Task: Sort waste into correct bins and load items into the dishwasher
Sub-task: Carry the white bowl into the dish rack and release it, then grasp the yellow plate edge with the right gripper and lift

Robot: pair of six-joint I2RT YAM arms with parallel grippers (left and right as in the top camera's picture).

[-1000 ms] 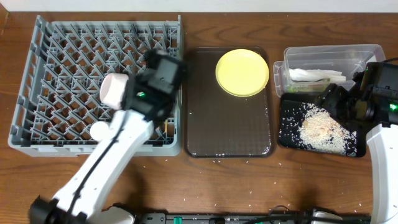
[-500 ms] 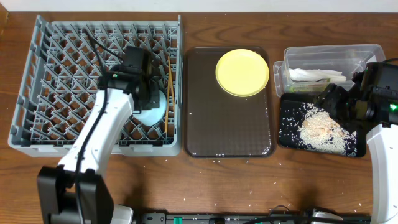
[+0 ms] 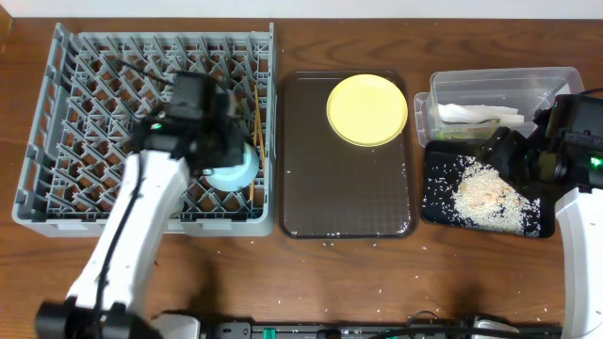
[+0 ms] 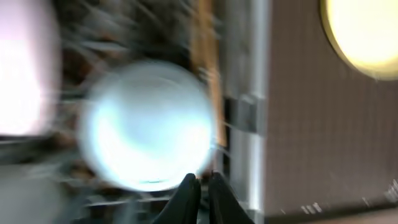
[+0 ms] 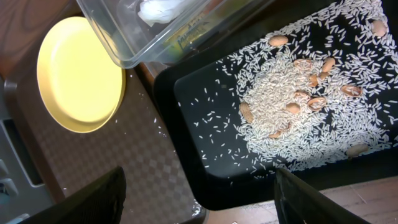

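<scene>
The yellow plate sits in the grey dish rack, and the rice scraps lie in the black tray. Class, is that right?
No. The overhead view shows the yellow plate on the dark brown serving tray, not in the dish rack. The rice scraps do lie in the black tray.

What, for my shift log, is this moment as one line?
left gripper at light blue bowl in dish rack, grip unclear | right gripper open over black tray | yellow plate on brown tray
</scene>
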